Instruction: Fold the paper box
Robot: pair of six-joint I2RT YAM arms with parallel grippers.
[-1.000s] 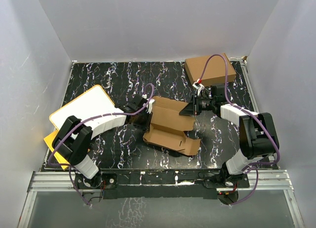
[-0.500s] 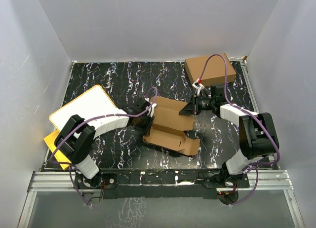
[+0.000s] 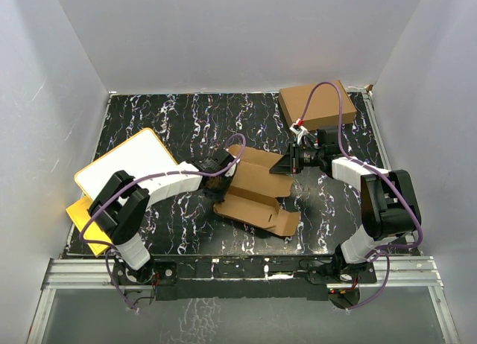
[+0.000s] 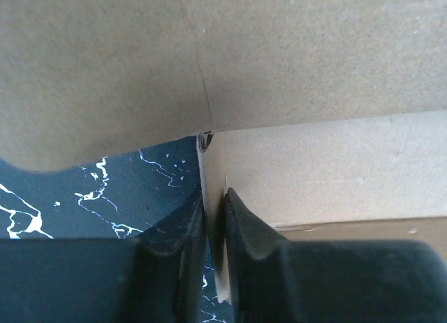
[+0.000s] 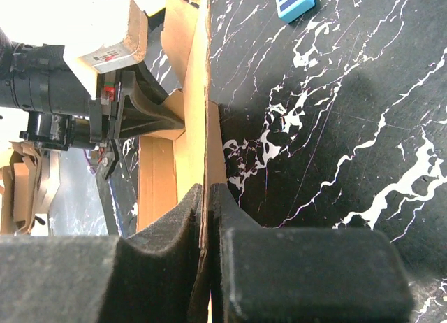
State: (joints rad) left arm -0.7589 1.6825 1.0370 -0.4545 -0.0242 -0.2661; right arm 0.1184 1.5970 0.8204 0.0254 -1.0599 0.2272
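The paper box (image 3: 257, 189), a brown die-cut cardboard sheet with raised flaps, lies half folded in the middle of the table. My left gripper (image 3: 220, 177) is at its left side. In the left wrist view this gripper (image 4: 214, 201) is shut on a thin upright edge of the paper box (image 4: 314, 162). My right gripper (image 3: 288, 164) is at the box's far right corner. The right wrist view shows it (image 5: 207, 191) shut on an upright flap of the paper box (image 5: 191, 127).
A larger ready-made brown box (image 3: 317, 104) stands at the back right. A white board with a yellow rim (image 3: 123, 165) lies at the left. A small blue object (image 5: 294, 0) lies on the black marbled table (image 3: 171, 124). White walls enclose the table.
My left gripper has stayed at the box's left side and closed on its edge. The box's left flaps shifted slightly. The right gripper has kept its grip in place.
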